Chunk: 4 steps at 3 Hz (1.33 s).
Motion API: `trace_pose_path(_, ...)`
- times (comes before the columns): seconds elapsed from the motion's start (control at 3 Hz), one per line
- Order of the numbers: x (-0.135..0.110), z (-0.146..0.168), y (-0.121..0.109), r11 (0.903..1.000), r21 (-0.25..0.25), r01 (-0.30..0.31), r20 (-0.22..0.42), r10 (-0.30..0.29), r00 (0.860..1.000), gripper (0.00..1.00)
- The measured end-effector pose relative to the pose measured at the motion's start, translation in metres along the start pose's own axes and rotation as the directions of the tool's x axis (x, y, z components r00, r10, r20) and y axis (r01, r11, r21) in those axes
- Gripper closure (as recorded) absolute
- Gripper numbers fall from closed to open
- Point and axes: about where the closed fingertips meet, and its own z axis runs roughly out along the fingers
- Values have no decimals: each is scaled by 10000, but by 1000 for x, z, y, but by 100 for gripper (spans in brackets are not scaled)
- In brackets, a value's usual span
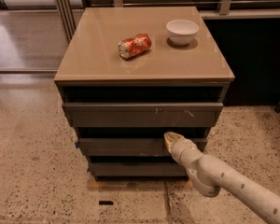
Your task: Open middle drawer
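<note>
A dark grey-brown cabinet with a tan top has three stacked handleless drawers. The middle drawer is the medium-width front, between the widest top drawer with white scratch marks and the narrowest bottom drawer. All three fronts sit closed, with dark gaps above them. My gripper is at the top edge of the middle drawer's front, right of its centre, its cream tip at the gap above the front. My arm reaches in from the lower right.
A crushed red can lies on its side on the cabinet top. A white bowl stands to its right near the back. Speckled floor surrounds the cabinet. A dark wall panel is to the right, metal rails behind.
</note>
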Motion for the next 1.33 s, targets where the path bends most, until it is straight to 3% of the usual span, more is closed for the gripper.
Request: trace_pose_path(1.33, 18, 21, -10, 9991, 372, 209, -180, -202, 9996, 100)
